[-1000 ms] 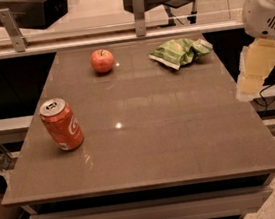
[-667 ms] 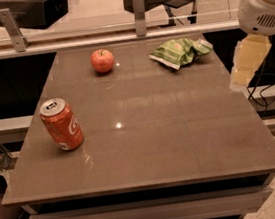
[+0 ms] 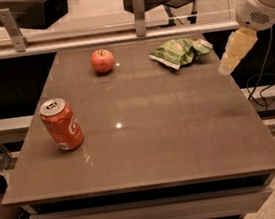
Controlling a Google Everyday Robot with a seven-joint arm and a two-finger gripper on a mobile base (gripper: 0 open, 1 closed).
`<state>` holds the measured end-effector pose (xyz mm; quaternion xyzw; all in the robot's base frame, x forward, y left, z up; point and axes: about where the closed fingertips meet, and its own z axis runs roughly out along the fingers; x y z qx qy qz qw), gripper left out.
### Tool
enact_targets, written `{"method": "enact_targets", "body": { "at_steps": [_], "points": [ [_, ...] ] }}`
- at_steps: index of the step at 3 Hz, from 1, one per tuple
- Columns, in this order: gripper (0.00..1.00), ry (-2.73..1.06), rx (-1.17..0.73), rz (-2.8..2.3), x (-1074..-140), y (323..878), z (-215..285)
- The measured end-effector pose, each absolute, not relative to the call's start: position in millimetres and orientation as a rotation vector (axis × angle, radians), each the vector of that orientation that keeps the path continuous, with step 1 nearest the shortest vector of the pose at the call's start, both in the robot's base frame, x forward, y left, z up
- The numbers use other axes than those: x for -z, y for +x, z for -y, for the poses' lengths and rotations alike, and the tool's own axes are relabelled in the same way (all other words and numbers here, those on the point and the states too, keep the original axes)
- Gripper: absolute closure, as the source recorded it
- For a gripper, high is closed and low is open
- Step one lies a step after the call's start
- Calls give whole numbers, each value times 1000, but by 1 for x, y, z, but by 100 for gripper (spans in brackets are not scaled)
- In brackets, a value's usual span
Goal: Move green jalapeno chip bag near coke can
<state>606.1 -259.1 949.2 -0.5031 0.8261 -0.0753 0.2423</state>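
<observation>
gripper (image 3: 226, 65) above right edge of table (image 3: 182, 141), near green jalapeno chip bag (image 3: 179, 51), open-or-closed unclear | coke can (image 3: 62, 124) front-left, upright

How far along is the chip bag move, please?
Nothing looks done: the bag lies at the table's far right, apart from the can at the front left. In hand: the gripper hangs right of the bag, not touching it. Left: grasp, carry, place by the can.

Claw (image 3: 226, 64) aloft, just right of green jalapeno chip bag (image 3: 180, 51)
</observation>
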Motion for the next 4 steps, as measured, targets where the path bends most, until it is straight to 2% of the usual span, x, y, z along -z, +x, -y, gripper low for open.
{"method": "enact_targets", "body": {
  "at_steps": [2, 4],
  "points": [
    [0, -1291, 53, -2194, -926, 672, 245],
    [0, -1147, 99, -2255, -887, 718, 224]
  ]
}}
